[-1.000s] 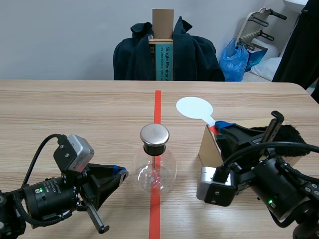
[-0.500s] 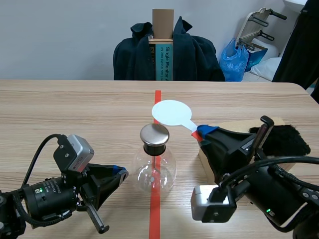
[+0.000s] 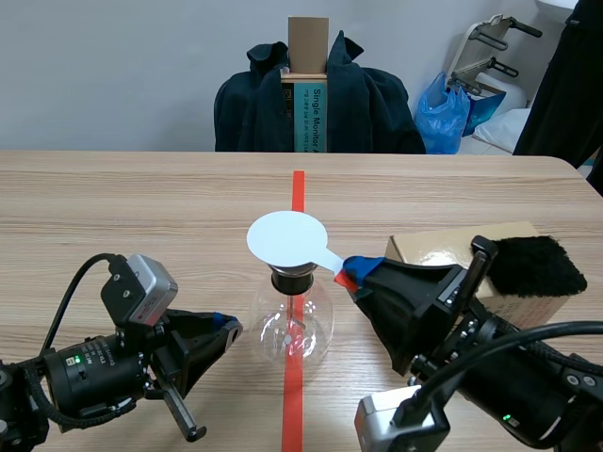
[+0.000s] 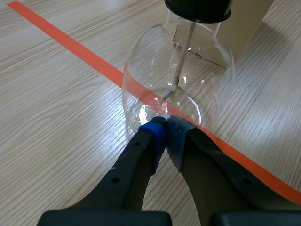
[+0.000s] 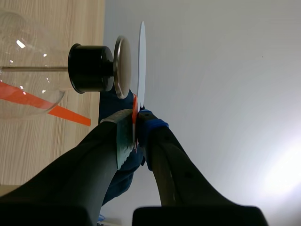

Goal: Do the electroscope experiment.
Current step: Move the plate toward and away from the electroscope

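Observation:
The electroscope, a round glass flask with a black stopper, stands on the red tape line. A white round paddle hovers flat just over its top and hides the metal cap in the scene view. My right gripper is shut on the paddle's red handle. In the right wrist view the disc sits edge-on, a small gap from the metal cap. My left gripper is shut on nothing, its tips at the flask's lower side.
A cardboard box stands right of the flask, with a black furry cloth on it. Across the table a chair draped in a dark jacket holds a tall carton. A blue bag is at the back right.
My right arm has carried the paddle leftward from beside the cardboard box to directly over the flask's cap. The left arm has not moved.

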{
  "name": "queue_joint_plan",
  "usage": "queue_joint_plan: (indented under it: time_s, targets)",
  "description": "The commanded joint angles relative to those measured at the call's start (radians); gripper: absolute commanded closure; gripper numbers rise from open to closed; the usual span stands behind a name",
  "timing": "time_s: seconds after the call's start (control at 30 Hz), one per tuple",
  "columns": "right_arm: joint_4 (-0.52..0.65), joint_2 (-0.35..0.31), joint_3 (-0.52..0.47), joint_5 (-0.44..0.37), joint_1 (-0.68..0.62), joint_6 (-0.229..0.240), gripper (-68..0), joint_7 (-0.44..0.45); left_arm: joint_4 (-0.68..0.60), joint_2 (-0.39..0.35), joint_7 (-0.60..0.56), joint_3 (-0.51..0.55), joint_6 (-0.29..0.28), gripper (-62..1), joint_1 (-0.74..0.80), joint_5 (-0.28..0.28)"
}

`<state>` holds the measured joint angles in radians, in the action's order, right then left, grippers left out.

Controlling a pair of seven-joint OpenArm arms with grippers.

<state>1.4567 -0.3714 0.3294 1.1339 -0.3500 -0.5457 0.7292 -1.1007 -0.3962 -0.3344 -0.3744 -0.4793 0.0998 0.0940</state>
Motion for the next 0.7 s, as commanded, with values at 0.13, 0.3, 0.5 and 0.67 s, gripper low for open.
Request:
queue_joint_plan:
  time_s: [0.13,0.3,0.5,0.67]
  targets:
    - [0.015,-0.002,-0.003,-0.006,0.001,-0.014,-0.8,0.004,-0.018,0.002,-0.014,0.002,-0.003,-3.0,-0.006,0.01]
    - [0.015,-0.002,-0.003,-0.004,0.0,-0.014,-0.8,0.003,-0.018,0.002,-0.014,0.002,-0.003,-3.0,-0.006,0.01]
    - [0.015,-0.002,-0.003,-0.004,0.0,-0.014,-0.8,-0.023,-0.018,0.002,-0.014,0.002,-0.003,-3.0,-0.006,0.01]
    - [0.015,-0.002,-0.003,-0.004,0.0,-0.013,-0.8,-0.089,-0.018,0.002,-0.014,0.002,-0.003,-3.0,-0.006,0.01]
